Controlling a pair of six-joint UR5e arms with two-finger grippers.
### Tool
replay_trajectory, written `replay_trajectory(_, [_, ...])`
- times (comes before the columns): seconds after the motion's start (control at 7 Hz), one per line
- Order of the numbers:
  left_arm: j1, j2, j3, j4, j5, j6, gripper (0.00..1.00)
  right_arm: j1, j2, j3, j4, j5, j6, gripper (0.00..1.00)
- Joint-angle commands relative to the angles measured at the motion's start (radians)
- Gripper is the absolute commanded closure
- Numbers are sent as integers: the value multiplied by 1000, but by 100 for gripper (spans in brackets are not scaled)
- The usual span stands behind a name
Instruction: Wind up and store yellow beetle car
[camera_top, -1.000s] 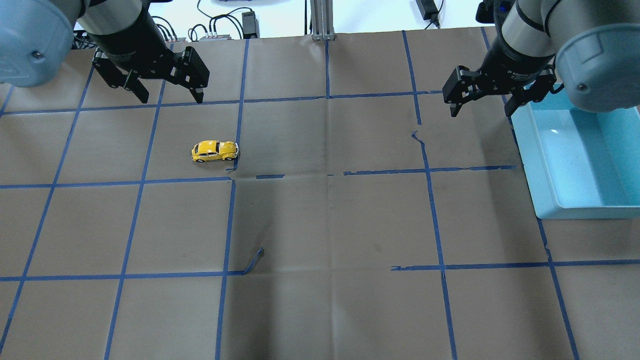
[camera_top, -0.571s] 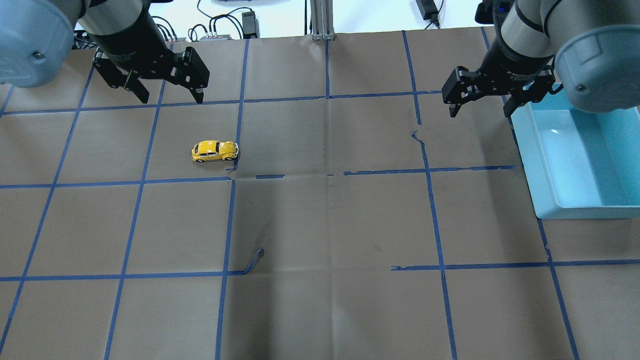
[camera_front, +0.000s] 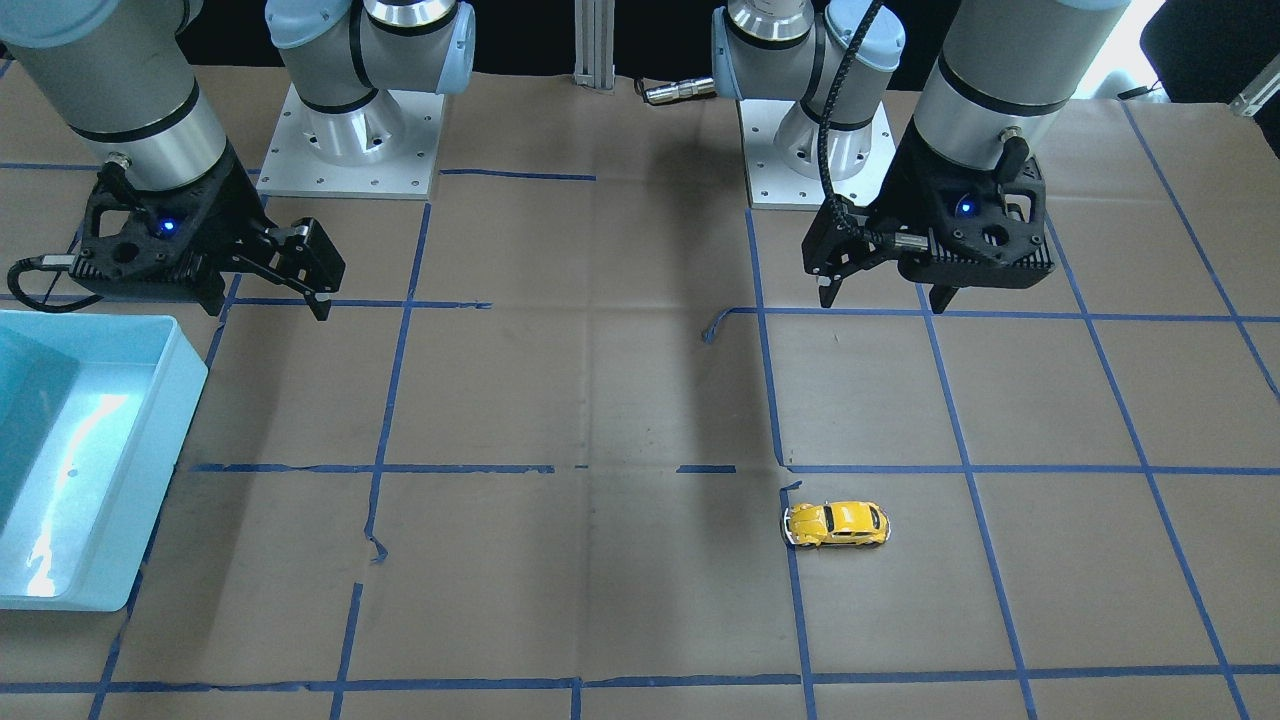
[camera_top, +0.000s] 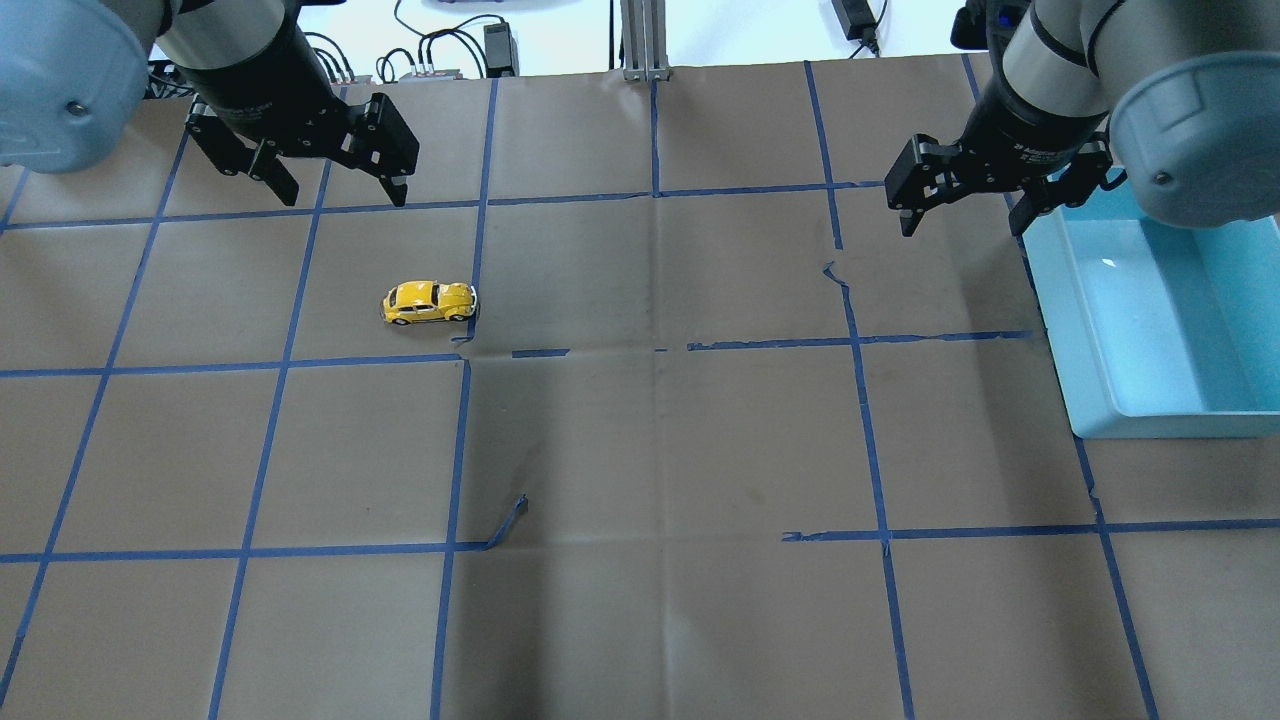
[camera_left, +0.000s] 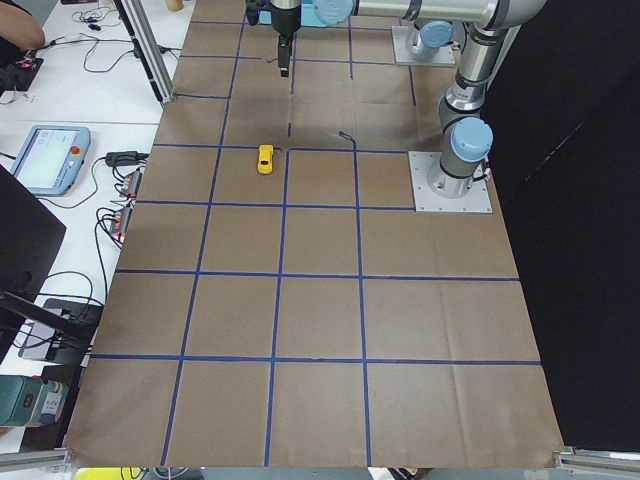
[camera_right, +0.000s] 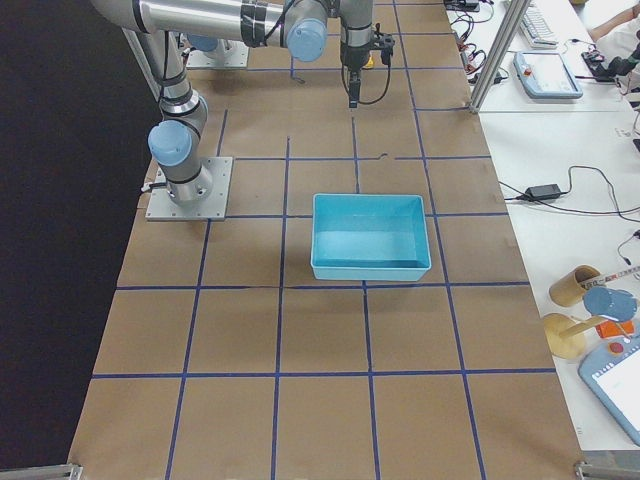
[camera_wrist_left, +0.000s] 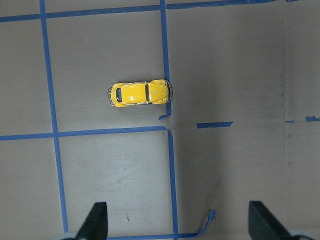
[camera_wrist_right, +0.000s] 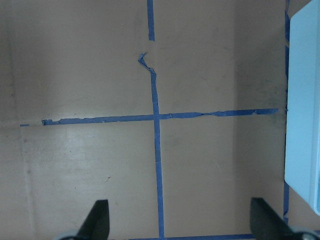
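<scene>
Little has changed in the last second: both arms hover much as before and the car has not moved, so winding has not begun. Your left gripper (camera_top: 340, 198) and right gripper (camera_top: 965, 222) hang spread wide and empty. Beyond the left one, the yellow beetle car (camera_top: 430, 302) sits on its wheels, glossy, one end at a blue tape line (camera_top: 478, 250), well apart from the blue bin (camera_top: 1150, 425).

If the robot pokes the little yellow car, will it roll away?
Probably: the yellow beetle car sits on its wheels on the flat table, so an end-on push should roll it. Its glossy, rounded body may slip when squeezed. Small, so likely light.
</scene>
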Motion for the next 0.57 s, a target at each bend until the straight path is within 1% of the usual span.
replay_trajectory(0.0, [1,2,-2,0,-7,62,0,2,-2,2,2,2,0,0])
replay_trajectory(0.14, [1,-3,-3,0,-9,166,0,4,-5,9,3,3,5,0])
replay_trajectory(0.43, [4,-18,-5,0,0,442,1,2,-7,8,2,3,3,0])
